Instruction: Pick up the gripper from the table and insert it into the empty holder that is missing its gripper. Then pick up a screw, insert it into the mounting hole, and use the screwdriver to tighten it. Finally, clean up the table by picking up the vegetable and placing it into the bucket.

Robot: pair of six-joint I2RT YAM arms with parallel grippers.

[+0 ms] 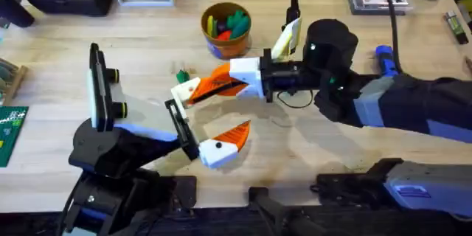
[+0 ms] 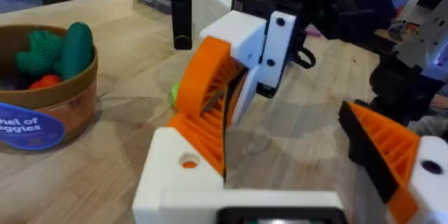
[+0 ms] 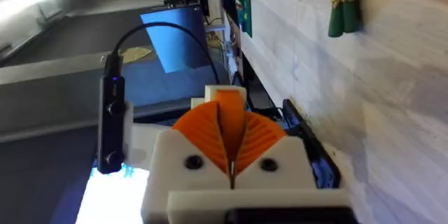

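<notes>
On a pale wooden surface, two robot arms are meeting near the middle. The left gripper (image 1: pixel 214 114) is reaching in from the near left with its jaws released and spread wide, one orange finger (image 1: pixel 234 136) lying nearer and the other farther away. At that far side, the gripper (image 1: pixel 198 88), a small orange wedge, is sitting against the holder (image 1: pixel 183 91), a white angular mount. The right gripper (image 1: pixel 215 81) is stretching in from the right with its jaws clenched, orange pads (image 3: pixel 210 129) pressed together and their tips touching the wedge; whether they are pinching it cannot be told. The vegetable (image 1: pixel 181 74), small and green, is lying just beyond the holder. The bucket (image 1: pixel 226 29) is standing farther back, holding colourful toy pieces. The screwdriver (image 1: pixel 383 59), bright blue, is lying at the far right, partly hidden behind the right arm.
</notes>
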